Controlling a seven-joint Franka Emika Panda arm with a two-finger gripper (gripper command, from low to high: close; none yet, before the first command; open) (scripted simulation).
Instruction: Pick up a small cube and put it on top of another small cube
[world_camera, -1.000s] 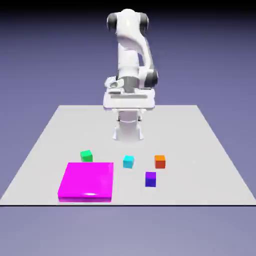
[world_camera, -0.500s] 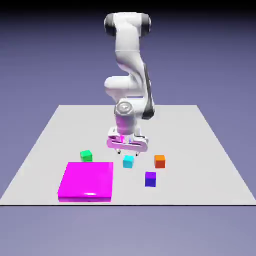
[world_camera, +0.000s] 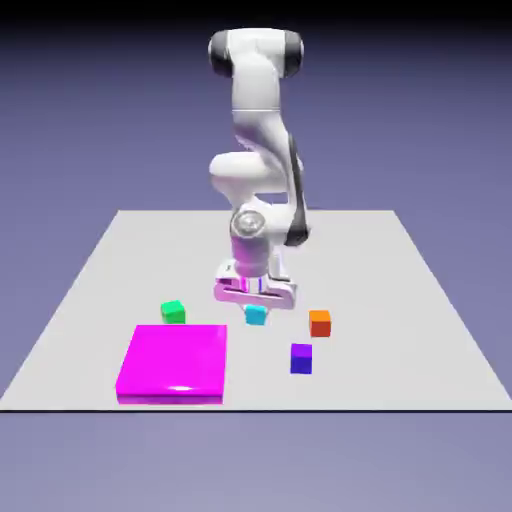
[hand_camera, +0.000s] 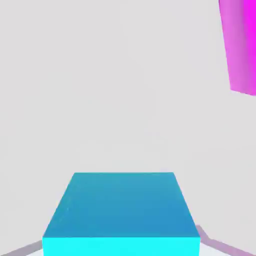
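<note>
While the arm (world_camera: 255, 130) reaches down over the table, its gripper (world_camera: 256, 312) is closed around the cyan cube (world_camera: 256, 316), one finger against either side. In the hand view the cube fills the bottom middle and hides most of both fingertips (hand_camera: 27, 249); it looks level with the hand. Whether its underside touches the tabletop cannot be told. This held cube is near the middle of the exterior view's scene, below the white hand (world_camera: 255, 292).

Outward from it, the orange cube (world_camera: 320, 324) is to the exterior view's right, and the blue-violet cube (world_camera: 301, 359) is nearer the camera, between the cyan and orange ones from left to right, apart from both. To the left is the green cube (world_camera: 173, 312), just beyond the far edge of the magenta slab (world_camera: 175, 360), turned a little; whether those two touch is unclear.

That makes four small cubes and one slab, all plain-coloured. The slab is broad, low and glossy, with a bright highlight along its near edge, and lies at the near left of the pale grey, smooth, matte tabletop (world_camera: 400, 370). The arm has rounded white links and dark joint covers.
</note>
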